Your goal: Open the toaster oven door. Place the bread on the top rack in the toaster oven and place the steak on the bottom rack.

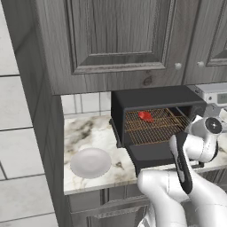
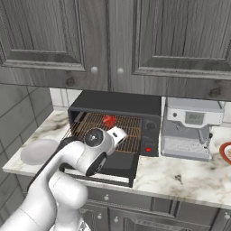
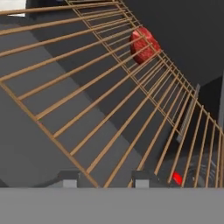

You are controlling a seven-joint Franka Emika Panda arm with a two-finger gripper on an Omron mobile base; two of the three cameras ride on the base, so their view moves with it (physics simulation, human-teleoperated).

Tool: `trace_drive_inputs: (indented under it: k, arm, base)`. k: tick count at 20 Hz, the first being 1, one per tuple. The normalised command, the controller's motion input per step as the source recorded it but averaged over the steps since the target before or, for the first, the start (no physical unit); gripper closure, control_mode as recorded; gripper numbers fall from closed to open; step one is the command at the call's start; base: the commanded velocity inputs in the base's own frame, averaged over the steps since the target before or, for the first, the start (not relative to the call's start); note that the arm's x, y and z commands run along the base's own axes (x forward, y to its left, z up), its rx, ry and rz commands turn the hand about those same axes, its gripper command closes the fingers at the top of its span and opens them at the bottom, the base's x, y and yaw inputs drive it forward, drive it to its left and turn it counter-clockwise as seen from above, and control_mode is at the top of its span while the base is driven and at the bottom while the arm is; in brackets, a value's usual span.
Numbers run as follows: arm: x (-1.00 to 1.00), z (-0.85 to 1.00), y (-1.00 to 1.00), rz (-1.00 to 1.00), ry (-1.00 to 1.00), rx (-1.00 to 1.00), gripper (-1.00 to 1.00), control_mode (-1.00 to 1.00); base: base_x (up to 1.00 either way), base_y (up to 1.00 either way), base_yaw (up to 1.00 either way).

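Grey wooden cabinets were seen above a marbled bench (image 1: pixel 88 133), on which the toaster oven (image 2: pixel 135 106) stood with its door (image 2: pixel 108 169) let down. The hand (image 3: pixel 105 178) was held at the oven mouth, just over a coppery wire rack (image 3: pixel 87 100). The steak (image 3: pixel 144 43) was seen lying on a rack well ahead of the fingertips (image 3: pixel 142 178), untouched. Nothing was grasped; how far the hand was parted could not be told.

1. Your left camera looks down from behind the arm at the oven (image 1: pixel 155 119).
2. Your right camera shows that same oven (image 2: pixel 115 128) from the other side.
3. Your hand camera sits very close to a rack (image 3: pixel 109 100).
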Motion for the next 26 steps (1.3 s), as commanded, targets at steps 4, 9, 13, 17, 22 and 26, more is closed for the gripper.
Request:
trace_drive_inputs:
  k: [4,9,13,17,22,26]
  arm:
    - [-0.21,0.69,0.02,0.0,0.0,0.05,1.0,-1.0]
    - [-0.18,0.7,0.05,-0.05,0.01,0.01,1.0,-1.0]
    - [-0.21,0.61,0.0,-0.12,0.11,0.0,1.0,-1.0]
    - [-0.26,0.42,0.05,-0.22,0.17,0.05,1.0,-1.0]
    - [-0.34,0.28,0.04,-0.27,0.18,0.21,1.0,-1.0]
    - [-0.42,0.04,0.1,-0.28,0.09,0.18,1.0,-1.0]
  base:
    - [0.0,0.0,0.0]
    - [0.0,0.0,0.0]
    - [0.0,0.0,0.0]
    - [0.0,0.0,0.0]
    - [0.0,0.0,0.0]
    - [0.0,0.0,0.0]
